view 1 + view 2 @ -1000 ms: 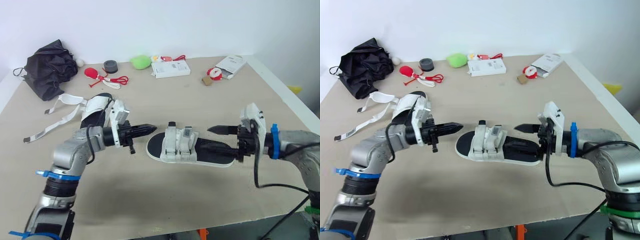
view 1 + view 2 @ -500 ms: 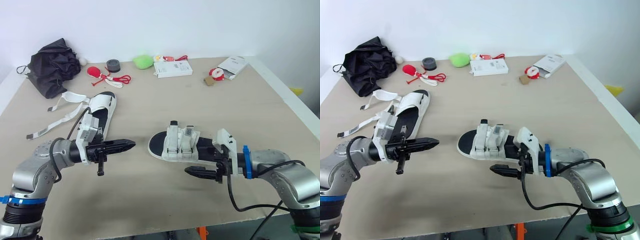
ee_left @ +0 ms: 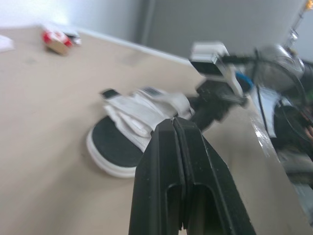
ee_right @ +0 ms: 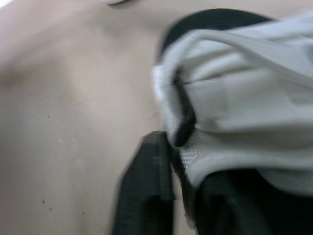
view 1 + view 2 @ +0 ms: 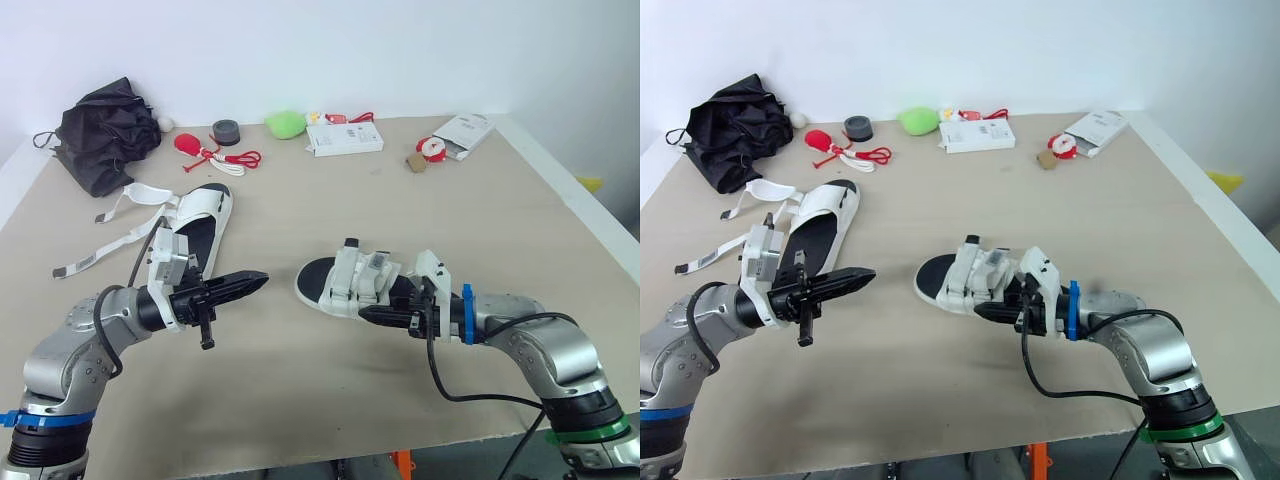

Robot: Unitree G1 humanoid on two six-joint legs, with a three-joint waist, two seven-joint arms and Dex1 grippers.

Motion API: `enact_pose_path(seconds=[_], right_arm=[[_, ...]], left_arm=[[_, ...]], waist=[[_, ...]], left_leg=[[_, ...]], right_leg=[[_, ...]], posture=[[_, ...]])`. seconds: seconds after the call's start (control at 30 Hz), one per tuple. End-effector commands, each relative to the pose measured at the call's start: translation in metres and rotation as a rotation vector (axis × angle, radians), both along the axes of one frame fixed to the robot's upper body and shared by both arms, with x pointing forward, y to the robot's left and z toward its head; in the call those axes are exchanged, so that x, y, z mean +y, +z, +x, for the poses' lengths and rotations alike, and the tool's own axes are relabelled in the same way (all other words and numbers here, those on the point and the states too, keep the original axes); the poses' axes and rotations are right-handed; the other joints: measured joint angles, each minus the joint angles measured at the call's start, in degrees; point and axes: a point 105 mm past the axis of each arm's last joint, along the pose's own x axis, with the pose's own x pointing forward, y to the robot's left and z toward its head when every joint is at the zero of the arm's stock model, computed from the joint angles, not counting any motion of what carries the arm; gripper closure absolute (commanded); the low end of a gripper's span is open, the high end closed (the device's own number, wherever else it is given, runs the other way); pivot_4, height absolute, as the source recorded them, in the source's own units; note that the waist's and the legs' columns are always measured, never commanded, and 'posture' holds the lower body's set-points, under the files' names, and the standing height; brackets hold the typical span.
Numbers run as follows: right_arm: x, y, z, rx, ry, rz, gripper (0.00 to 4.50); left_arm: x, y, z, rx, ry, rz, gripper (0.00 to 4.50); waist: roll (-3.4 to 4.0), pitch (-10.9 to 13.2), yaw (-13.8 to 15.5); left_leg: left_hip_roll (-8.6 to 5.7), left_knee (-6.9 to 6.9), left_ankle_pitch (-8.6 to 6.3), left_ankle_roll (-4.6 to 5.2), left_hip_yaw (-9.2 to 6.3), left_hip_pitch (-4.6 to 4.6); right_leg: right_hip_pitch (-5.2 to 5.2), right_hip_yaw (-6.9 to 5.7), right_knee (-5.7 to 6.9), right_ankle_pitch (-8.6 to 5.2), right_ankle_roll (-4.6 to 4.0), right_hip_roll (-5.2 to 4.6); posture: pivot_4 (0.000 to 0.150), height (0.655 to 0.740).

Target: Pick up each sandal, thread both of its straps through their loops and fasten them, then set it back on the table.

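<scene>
I have the left claw pinched closed with nothing in it. It hangs over the table, with its tip aimed at the toe of the middle sandal and a clear gap between the two.

That sandal lies flat near the middle of the table with its toe towards my left. Both white straps are folded across the black footbed.

The right claw comes in low from the right and sits against the sandal's near edge, just by the straps. In the right wrist view the strap fabric presses right up to it, but I cannot tell whether this claw is open or closed.

The second sandal lies well beyond the left claw, farther up the table. Its loose straps trail off to the left.
</scene>
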Motion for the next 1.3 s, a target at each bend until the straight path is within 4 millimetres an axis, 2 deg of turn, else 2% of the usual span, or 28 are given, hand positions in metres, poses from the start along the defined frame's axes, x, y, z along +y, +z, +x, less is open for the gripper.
enact_pose_path(seconds=[0.03,0.13,0.2,0.3,0.43,0.5,0.63,0.7,0.77,0.93,0.97,1.07,1.17,1.3], right_arm=[[-0.002,-0.001,0.001,0.006,-0.021,0.000,4.44],[-0.002,0.002,0.005,0.000,-0.048,0.005,4.44],[-0.012,0.022,0.028,-0.095,-0.174,0.047,4.44],[-0.039,0.047,0.068,-0.214,-0.448,0.031,4.44],[-0.090,0.062,0.116,-0.237,-0.871,-0.026,4.44],[-0.102,0.062,0.135,-0.228,-0.996,-0.048,4.44],[-0.109,0.048,0.155,-0.164,-1.099,-0.087,4.44],[-0.114,0.042,0.162,-0.135,-1.148,-0.078,3.68],[-0.109,0.041,0.167,-0.121,-1.133,-0.038,2.87],[-0.102,0.045,0.167,-0.132,-1.068,0.011,0.37],[-0.102,0.045,0.165,-0.133,-1.061,0.004,0.09],[-0.098,0.043,0.152,-0.170,-0.957,-0.064,0.09],[-0.112,0.049,0.120,-0.214,-0.882,-0.108,0.09],[-0.110,0.061,0.080,-0.286,-0.731,-0.137,0.09]], left_arm=[[0.003,0.015,-0.001,-0.058,0.038,-0.041,4.50],[0.006,0.015,0.003,-0.049,0.071,-0.049,4.50],[0.007,0.010,0.010,-0.039,0.126,-0.045,4.50],[0.006,0.009,0.016,-0.039,0.159,-0.049,4.50],[0.001,0.007,0.020,-0.049,0.169,-0.057,4.50],[-0.001,0.003,0.023,-0.068,0.176,-0.026,4.50],[-0.001,0.002,0.025,-0.078,0.175,-0.033,4.50],[-0.001,0.002,0.026,-0.085,0.178,-0.041,4.50],[-0.002,0.002,0.027,-0.087,0.181,-0.048,4.50],[-0.003,0.001,0.027,-0.054,0.189,-0.079,4.50],[-0.003,0.000,0.028,-0.051,0.192,-0.078,4.50],[-0.002,-0.001,0.028,-0.033,0.201,-0.083,4.50],[0.003,0.000,0.031,-0.032,0.239,-0.064,4.50],[0.008,0.000,0.033,-0.027,0.267,-0.057,4.50]], waist=[[-0.01,0.0,0.0],[0.00,0.0,0.0],[0.00,0.0,-0.1],[0.03,0.1,-0.1],[0.07,0.1,0.1],[0.07,0.1,0.1],[0.07,0.1,-0.2],[0.07,0.1,-0.9],[0.07,0.1,-1.1],[0.07,0.1,-1.3],[0.07,0.1,-1.2],[0.07,0.1,-1.1],[0.07,0.1,-0.5],[0.09,0.1,-0.5]], left_leg=[[-0.01,0.00,0.00,0.00,0.00,0.10],[-0.02,0.02,0.00,0.00,0.01,0.23],[0.00,0.02,0.00,0.00,0.00,0.31],[0.00,0.04,0.02,-0.03,0.00,0.31],[-0.10,0.05,0.28,-0.28,0.07,0.12],[-0.11,0.04,0.28,-0.28,0.12,0.11],[-0.12,-0.10,0.27,-0.28,0.19,0.09],[-0.10,-0.15,0.26,-0.26,0.28,0.08],[-0.09,-0.15,0.26,-0.26,0.32,0.08],[-0.10,-0.12,0.26,-0.26,0.33,0.08],[-0.10,-0.12,0.27,-0.26,0.35,0.09],[-0.10,-0.11,0.27,-0.25,0.31,0.09],[-0.11,-0.12,0.27,-0.25,0.23,0.00],[-0.17,-0.11,0.24,-0.23,0.13,-0.19]], right_leg=[[0.10,0.00,0.00,0.00,0.00,-0.01],[0.22,0.01,0.00,0.01,0.02,-0.01],[0.30,0.01,0.00,0.01,0.01,0.00],[0.30,0.02,0.00,0.05,0.02,0.02],[0.10,0.15,-0.01,0.35,0.11,-0.04],[0.07,0.21,-0.02,0.37,0.09,-0.04],[-0.01,0.27,-0.05,0.55,-0.29,-0.03],[-0.08,0.37,-0.05,0.54,-0.30,-0.02],[-0.07,0.40,-0.05,0.55,-0.29,-0.03],[-0.03,0.41,-0.05,0.58,-0.23,-0.05],[-0.03,0.43,-0.05,0.60,-0.21,-0.05],[-0.02,0.40,-0.05,0.60,-0.19,-0.05],[-0.03,0.37,-0.07,0.56,-0.16,-0.06],[-0.16,0.38,-0.06,0.48,-0.12,-0.07]], posture=[[0.150,0.7400],[0.150,0.7400],[0.150,0.7400],[0.150,0.7400],[0.150,0.7400],[0.150,0.7400],[0.150,0.7400],[0.150,0.7400],[0.150,0.7400],[0.150,0.7400],[0.150,0.7400],[0.150,0.7400],[0.150,0.7400],[0.150,0.7400]])
